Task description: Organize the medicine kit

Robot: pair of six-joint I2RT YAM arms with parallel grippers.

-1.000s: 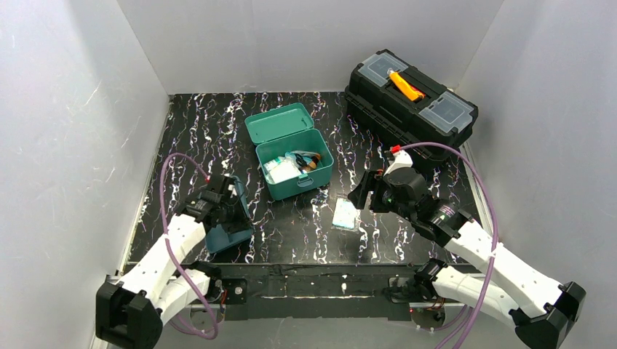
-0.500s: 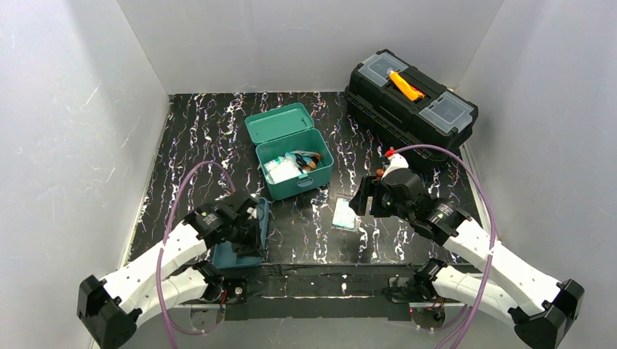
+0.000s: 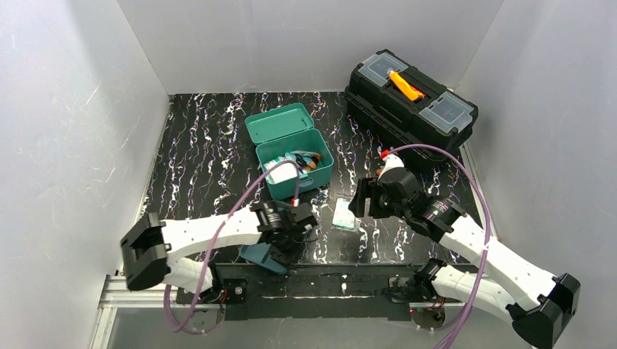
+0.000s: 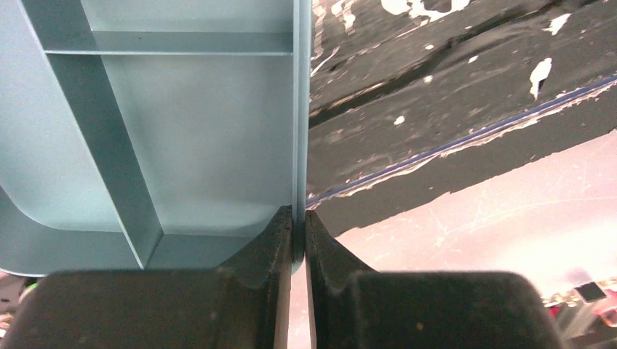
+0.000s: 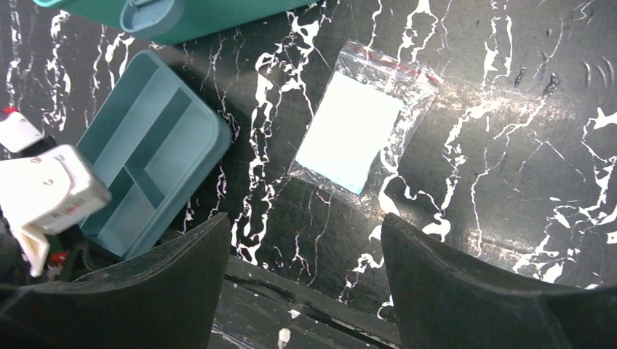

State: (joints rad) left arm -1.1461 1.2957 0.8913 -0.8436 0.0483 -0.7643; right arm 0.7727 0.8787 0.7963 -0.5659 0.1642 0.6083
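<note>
At the near edge of the table (image 3: 196,160), the left gripper (image 4: 298,218) pinches one side wall of the divided teal tray (image 4: 204,145), its jaws closed tight on the thin plastic. Just beyond, to the right, a clear packet (image 5: 356,131) with a pale pad inside lies flat on the table. The right gripper (image 5: 304,233) hovers above it, jaws spread wide and holding nothing. Farther back stands the green medicine box (image 3: 295,171), lid open, with supplies inside. A black toolbox (image 3: 411,94) sits in the far right corner.

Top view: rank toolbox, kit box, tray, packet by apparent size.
1. toolbox
2. kit box, lid open
3-4. tray and packet: the tray is mostly hidden under the left arm. What shows looks about packet-sized, so unranked.
</note>
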